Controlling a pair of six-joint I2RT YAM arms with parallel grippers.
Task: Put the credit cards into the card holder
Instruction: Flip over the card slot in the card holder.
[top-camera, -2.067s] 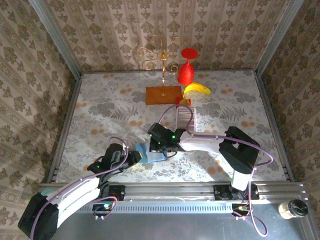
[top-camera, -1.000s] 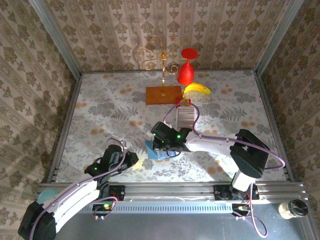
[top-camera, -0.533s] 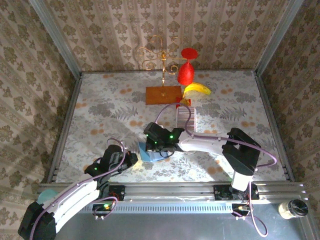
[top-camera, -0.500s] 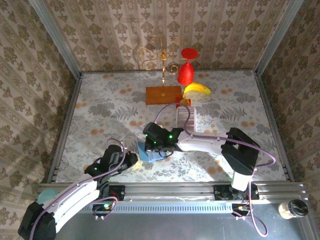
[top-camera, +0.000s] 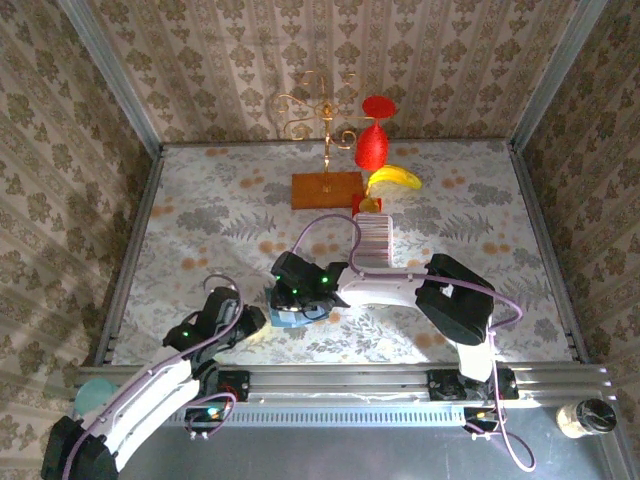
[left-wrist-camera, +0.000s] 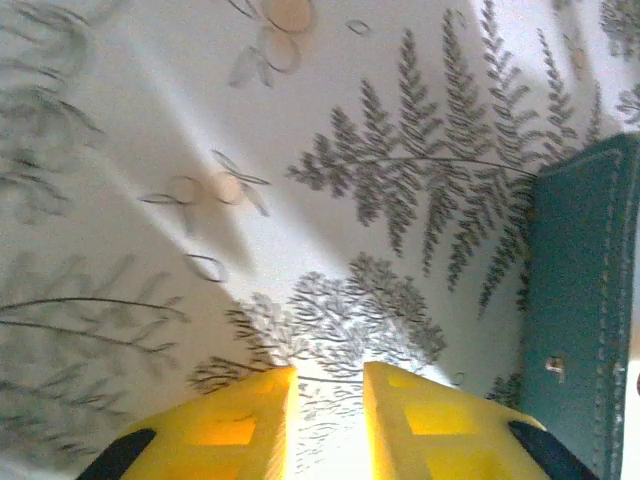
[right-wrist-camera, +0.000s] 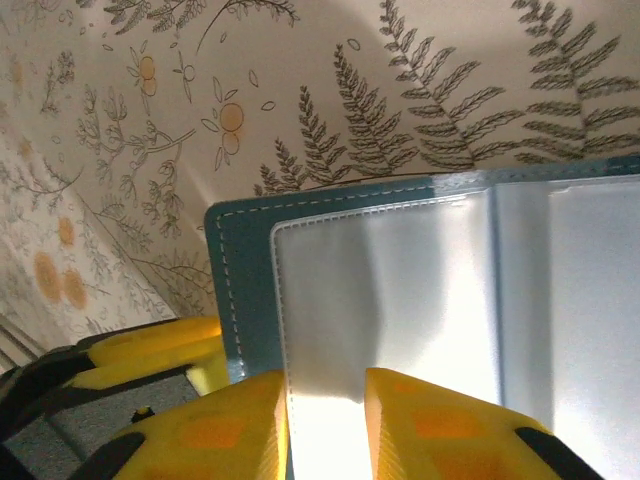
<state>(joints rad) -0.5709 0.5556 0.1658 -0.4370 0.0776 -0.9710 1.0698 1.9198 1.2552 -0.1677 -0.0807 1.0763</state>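
Your left fingers (left-wrist-camera: 275, 400) stood a crack apart, holding nothing, over bare desk (left-wrist-camera: 200, 120). The holder (left-wrist-camera: 590, 300) lay just to their right. Your right fingers (right-wrist-camera: 260, 400) were parted as narrowly, empty as far as I could tell, right over its pale inside. I judged the step was laying it flat: pin the teal edge with the left and leave a sleeve mouth uncovered. It lay open, inside up, its long axis running rightward from your right fingers. The cards (top-camera: 372, 240) stood well beyond them, their row pointing away.
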